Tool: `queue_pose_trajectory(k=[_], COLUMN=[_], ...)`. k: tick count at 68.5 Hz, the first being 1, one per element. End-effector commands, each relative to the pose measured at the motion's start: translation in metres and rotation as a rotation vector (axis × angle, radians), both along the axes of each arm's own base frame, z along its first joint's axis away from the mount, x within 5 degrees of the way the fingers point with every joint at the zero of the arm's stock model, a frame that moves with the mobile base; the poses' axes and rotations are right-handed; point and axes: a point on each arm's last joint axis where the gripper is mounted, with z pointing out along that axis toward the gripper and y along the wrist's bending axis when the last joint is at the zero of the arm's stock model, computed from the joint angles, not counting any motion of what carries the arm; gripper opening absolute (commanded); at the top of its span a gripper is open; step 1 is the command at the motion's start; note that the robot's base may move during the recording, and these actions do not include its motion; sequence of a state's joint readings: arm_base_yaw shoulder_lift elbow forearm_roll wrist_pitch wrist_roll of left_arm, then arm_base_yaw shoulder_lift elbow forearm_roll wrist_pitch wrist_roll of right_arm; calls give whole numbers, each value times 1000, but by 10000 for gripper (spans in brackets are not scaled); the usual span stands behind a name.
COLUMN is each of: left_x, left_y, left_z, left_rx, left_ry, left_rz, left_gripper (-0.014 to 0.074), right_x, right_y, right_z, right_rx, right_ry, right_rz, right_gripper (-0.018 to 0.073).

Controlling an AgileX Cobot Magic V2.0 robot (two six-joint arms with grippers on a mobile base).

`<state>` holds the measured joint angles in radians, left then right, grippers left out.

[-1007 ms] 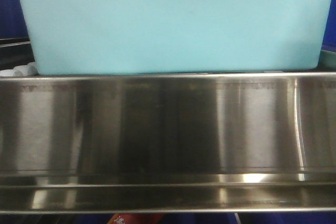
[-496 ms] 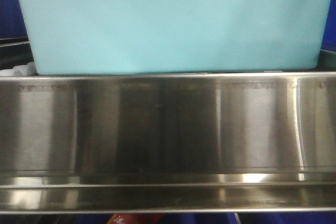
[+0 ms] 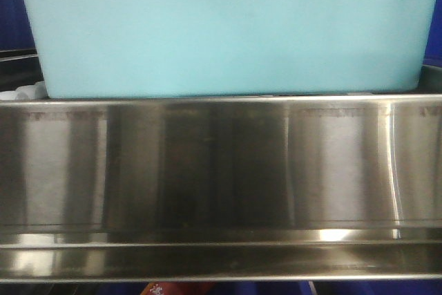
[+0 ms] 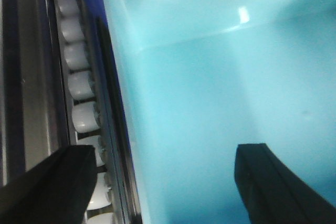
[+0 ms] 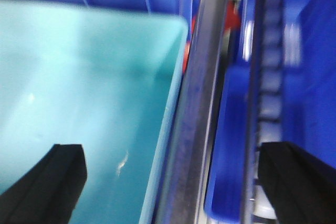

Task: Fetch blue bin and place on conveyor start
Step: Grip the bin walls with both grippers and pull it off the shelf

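Straddling the pale turquoise rectangular plastic bin, left gripper and right gripper are held wide; white rollers at nine o'clock may be snagged on closing.

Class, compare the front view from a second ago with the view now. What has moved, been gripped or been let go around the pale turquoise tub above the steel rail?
Nothing has visibly changed. The pale turquoise, smooth-walled plastic bin sits in the same place above the shiny steel rail, and only the reflections on the steel differ a little. No gripper shows in the front view, so no grasp or release can be seen.
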<state>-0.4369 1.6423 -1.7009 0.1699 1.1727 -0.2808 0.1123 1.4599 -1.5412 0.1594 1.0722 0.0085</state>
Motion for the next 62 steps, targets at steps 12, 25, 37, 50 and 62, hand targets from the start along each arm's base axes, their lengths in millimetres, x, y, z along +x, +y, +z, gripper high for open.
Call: queue_pose_trajectory(k=[12, 25, 37, 50, 62], left_x=[26, 35, 36, 35, 30], left_y=[7, 10, 10, 11, 11], left_z=[-30, -41, -44, -44, -39], left_rx=[-9, -30, -26, -21, -18], left_ry=[93, 118, 132, 146, 143], left_rz=[60, 79, 83, 85, 82], left_gripper=[443, 425, 178, -111, -111], right_x=[42, 55, 57, 57, 49], right_y=[17, 24, 25, 24, 22], right_z=[-50, -73, -77, -77, -67], right_rx=[-20, -28, -33, -35, -52], right_ry=[130, 182, 199, 199, 185], right_rz=[29, 42, 43, 43, 44], right_gripper=[568, 466, 92, -151, -151])
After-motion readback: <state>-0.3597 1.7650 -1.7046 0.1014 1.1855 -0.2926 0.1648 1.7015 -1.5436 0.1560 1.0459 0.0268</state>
